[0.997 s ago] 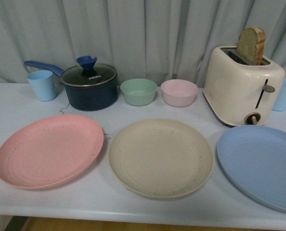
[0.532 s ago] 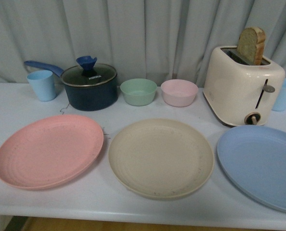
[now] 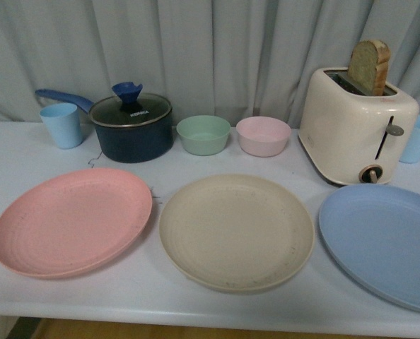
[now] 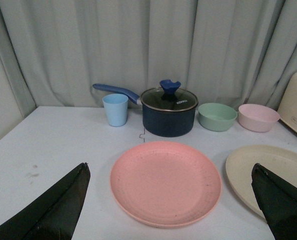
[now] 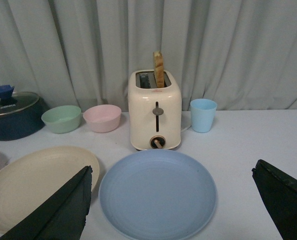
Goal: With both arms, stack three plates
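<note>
Three plates lie flat side by side on the white table. The pink plate (image 3: 73,221) is at the left, the beige plate (image 3: 236,231) in the middle, the blue plate (image 3: 383,241) at the right, partly cut by the frame edge. None overlap. Neither arm shows in the front view. In the left wrist view my left gripper (image 4: 171,200) is open and empty, raised over the pink plate (image 4: 165,182); the beige plate (image 4: 268,172) is beside it. In the right wrist view my right gripper (image 5: 172,200) is open and empty above the blue plate (image 5: 157,194), with the beige plate (image 5: 36,182) alongside.
Behind the plates stand a light blue cup (image 3: 61,124), a dark lidded pot (image 3: 131,127), a green bowl (image 3: 203,134), a pink bowl (image 3: 263,135), a cream toaster (image 3: 356,125) holding a bread slice, and another blue cup (image 3: 417,138). A grey curtain hangs behind.
</note>
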Controlling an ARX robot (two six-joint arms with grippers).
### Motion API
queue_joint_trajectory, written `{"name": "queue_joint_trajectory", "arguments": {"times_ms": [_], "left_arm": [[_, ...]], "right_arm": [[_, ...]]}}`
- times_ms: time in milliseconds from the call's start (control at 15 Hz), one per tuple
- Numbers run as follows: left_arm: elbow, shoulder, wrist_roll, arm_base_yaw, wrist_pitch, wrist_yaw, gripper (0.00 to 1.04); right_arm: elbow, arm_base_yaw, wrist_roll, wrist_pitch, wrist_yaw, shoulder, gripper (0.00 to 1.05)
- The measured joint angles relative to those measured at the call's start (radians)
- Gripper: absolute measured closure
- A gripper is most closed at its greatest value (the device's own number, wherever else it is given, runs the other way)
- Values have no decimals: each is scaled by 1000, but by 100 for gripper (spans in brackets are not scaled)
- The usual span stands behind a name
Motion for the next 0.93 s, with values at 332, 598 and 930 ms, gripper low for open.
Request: {"name": "queue_joint_trajectory", "arguments": {"times_ms": [332,598,930], "left_arm": [[0,0,0,0,0,0,7],[0,0,0,0,0,0,7],[177,347,-148,80,-151,-169,7]], "right_arm": [[0,0,0,0,0,0,6],[0,0,0,0,0,0,6],[0,0,0,-1,-1,0,6]]}}
